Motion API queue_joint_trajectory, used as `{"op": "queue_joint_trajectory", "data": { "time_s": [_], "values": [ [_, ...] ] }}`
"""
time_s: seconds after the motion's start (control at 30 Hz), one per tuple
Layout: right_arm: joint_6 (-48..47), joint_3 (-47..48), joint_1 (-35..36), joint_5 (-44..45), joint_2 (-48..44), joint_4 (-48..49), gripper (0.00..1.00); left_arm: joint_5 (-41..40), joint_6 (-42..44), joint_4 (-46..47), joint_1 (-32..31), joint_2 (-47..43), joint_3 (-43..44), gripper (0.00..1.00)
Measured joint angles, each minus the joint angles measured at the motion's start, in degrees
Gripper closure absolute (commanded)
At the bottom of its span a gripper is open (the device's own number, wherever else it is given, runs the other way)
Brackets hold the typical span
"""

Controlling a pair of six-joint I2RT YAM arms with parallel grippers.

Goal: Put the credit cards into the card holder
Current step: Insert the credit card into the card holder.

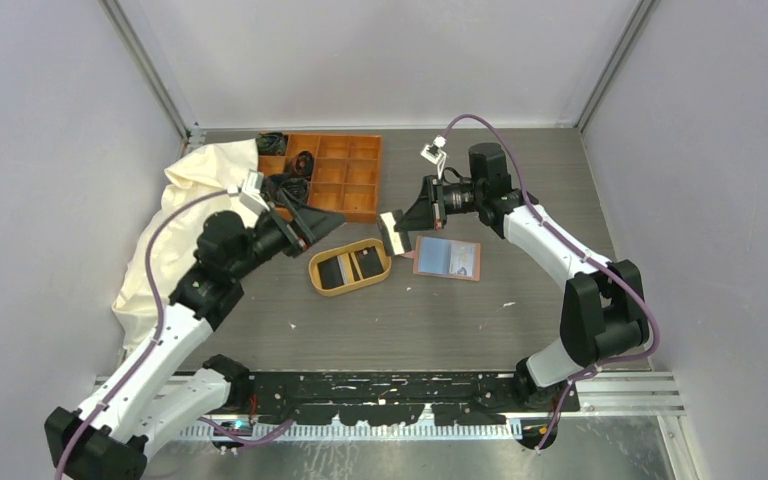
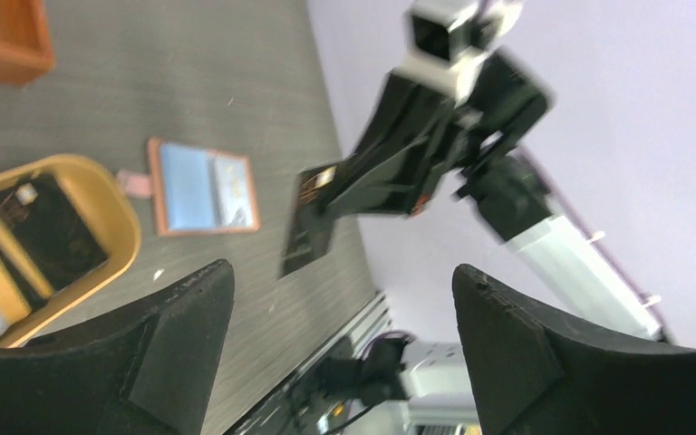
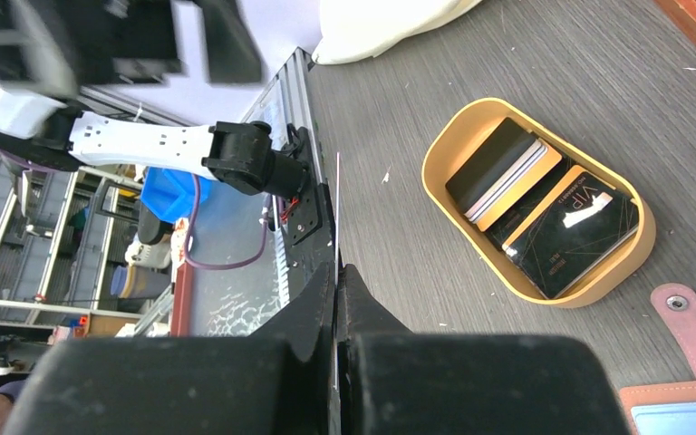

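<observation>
We see the right gripper (image 1: 397,228) pinching one black credit card (image 2: 313,222) in the air beside the open card holder (image 1: 447,258). More cards (image 1: 352,267) lie in the yellow tray (image 1: 312,272), so most of the job looks undone. The left gripper (image 1: 322,226) gapes wide, empty.

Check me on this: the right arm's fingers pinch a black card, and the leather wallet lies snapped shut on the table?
Not shut: the top view shows the card holder lying open on the table. The right arm's fingers do pinch a black card.
</observation>
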Motion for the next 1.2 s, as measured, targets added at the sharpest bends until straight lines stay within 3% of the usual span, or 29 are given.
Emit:
{"op": "queue_joint_trajectory", "data": {
  "time_s": [0.27, 0.47, 0.7, 1.0, 1.07, 1.2],
  "values": [
    [-1.1, 0.0, -2.4, -0.5, 0.0, -1.2, 0.99, -12.1, -0.2, -20.7, -7.1, 5.4, 27.8, 0.09],
    [-3.0, 0.3, -7.0, -1.0, 0.3, -3.8, 0.99, -20.0, 0.5, -30.1, -15.0, 10.0, 39.9, 0.09],
    [-4.0, 0.5, -11.5, -1.2, 0.6, -5.0, 0.99, -25.2, 1.8, -34.4, -18.7, 11.4, 45.2, 0.10],
    [-4.4, 0.5, -11.6, -1.8, 1.4, -5.1, 0.99, -28.1, 3.7, -35.0, -22.4, 14.2, 49.3, 0.07],
    [-4.4, 0.5, -11.6, -1.8, 1.7, -5.2, 0.99, -28.1, 5.5, -34.2, -22.9, 15.5, 49.4, 0.02],
    [-4.4, 0.5, -11.6, -2.0, 1.8, -5.4, 0.99, -27.3, 13.4, -27.3, -23.0, 17.8, 45.8, 0.00]
  ]
}}
